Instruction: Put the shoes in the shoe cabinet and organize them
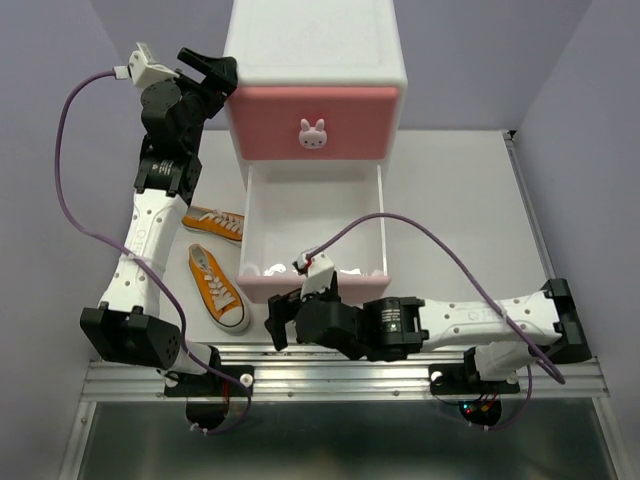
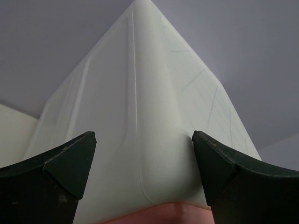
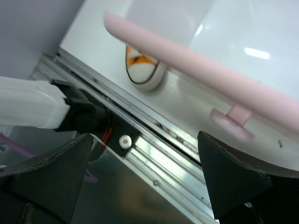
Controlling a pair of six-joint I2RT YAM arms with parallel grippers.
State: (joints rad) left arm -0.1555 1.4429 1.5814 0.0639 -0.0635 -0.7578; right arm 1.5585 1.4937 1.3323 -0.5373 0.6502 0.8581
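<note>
The white shoe cabinet (image 1: 315, 45) stands at the back, its darker pink upper drawer (image 1: 313, 120) shut. The paler pink lower drawer (image 1: 310, 225) is pulled out, and its inside looks white. Two orange shoes (image 1: 213, 222) (image 1: 215, 287) lie on the table left of the drawer. No black shoes show. My left gripper (image 1: 208, 70) is open at the cabinet's upper left corner (image 2: 140, 116), and its jaws straddle that corner. My right gripper (image 1: 280, 325) is open and empty, low in front of the drawer's front panel (image 3: 196, 70) and knob (image 3: 231, 122). One orange shoe's toe (image 3: 145, 72) shows beyond it.
The aluminium rail (image 1: 340, 375) with the arm bases runs along the near table edge and also shows in the right wrist view (image 3: 154, 149). Purple cables (image 1: 65, 180) loop by the left arm and over the drawer's right side. Grey walls close in left and right.
</note>
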